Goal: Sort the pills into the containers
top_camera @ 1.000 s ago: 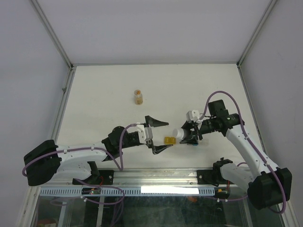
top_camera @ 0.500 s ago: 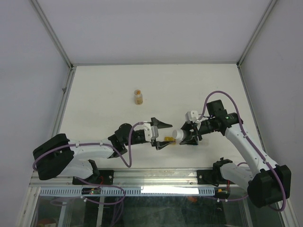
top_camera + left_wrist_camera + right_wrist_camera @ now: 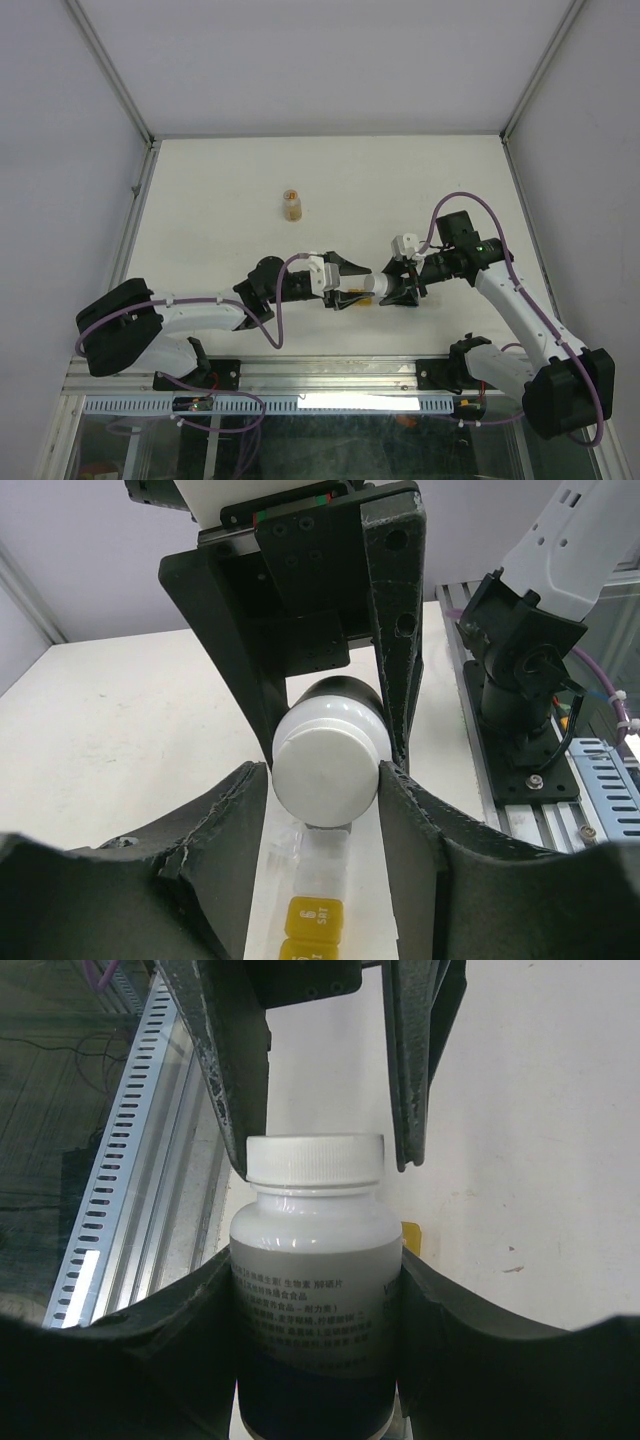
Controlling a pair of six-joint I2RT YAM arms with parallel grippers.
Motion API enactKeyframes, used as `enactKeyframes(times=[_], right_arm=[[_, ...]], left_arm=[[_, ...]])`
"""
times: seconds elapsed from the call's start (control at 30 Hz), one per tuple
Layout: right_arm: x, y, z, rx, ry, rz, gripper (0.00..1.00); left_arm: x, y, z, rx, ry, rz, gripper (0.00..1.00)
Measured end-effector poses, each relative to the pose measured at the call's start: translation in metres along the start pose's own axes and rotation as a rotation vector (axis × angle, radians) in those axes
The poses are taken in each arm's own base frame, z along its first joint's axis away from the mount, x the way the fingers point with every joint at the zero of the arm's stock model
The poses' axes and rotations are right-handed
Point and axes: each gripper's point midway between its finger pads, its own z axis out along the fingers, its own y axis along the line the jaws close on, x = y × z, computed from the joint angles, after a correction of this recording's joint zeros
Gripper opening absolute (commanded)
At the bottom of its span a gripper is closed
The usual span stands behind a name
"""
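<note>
Right pincer (image 3: pixel 398 288) clamps the probably light, slick pill bottle (image 3: pixel 315 1290) mid-body; left pincer (image 3: pixel 325 776) brackets the cap (image 3: pixel 315 1160), contact unclear.

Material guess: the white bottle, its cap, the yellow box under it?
Bottle: translucent white plastic, semi-matte; a darker lower part seems to show through the wall.
Cap: opaque white plastic, smooth top, faintly ribbed side.
Yellow box: likely tinted translucent plastic, slightly glossy, lettering on top.

Left arm (image 3: pixel 200 312): low, stretched toward 3 o'clock.
Left gripper (image 3: pixel 347 283): fingers (image 3: pixel 230 820) narrow, closing on the cap of the white bottle (image 3: pixel 315 1260) from two sides.
Right arm (image 3: pixel 520 310): elbow bent, wrist pointing to 9 o'clock.
Right gripper (image 3: pixel 397 287): clamped on the bottle body.
</note>
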Motion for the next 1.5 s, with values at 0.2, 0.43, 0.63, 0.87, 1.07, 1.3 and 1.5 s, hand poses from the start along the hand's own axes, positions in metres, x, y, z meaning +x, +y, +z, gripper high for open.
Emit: enactKeyframes(times=[0.2,0.43,0.63,0.87,1.07,1.3,1.5], right_arm=[[0.001,-0.001,0.000,0.003,0.007,0.003,0.00],[0.002,-0.001,0.000,0.002,0.006,0.007,0.00],[0.001,-0.004,0.000,0.014,0.009,0.022,0.00],[0.003,-0.015,-0.002,0.059,0.032,0.037,0.00],[0.009,-0.023,-0.006,0.101,0.063,0.060,0.00],[0.009,-0.027,-0.007,0.118,0.068,0.062,0.00],[0.008,-0.028,-0.008,0.123,0.064,0.062,0.00]], left_arm=[[0.003,-0.003,0.001,0.020,0.004,-0.022,0.32],[0.003,-0.004,0.001,0.018,0.003,-0.059,0.09],[0.001,0.001,0.002,-0.046,-0.003,-0.220,0.00],[0.006,0.010,0.003,-0.248,-0.016,-0.584,0.00],[0.011,0.017,0.009,-0.439,0.000,-0.801,0.00],[0.012,0.021,0.011,-0.534,0.005,-0.925,0.21],[0.011,0.023,0.014,-0.540,0.002,-0.932,0.63]])
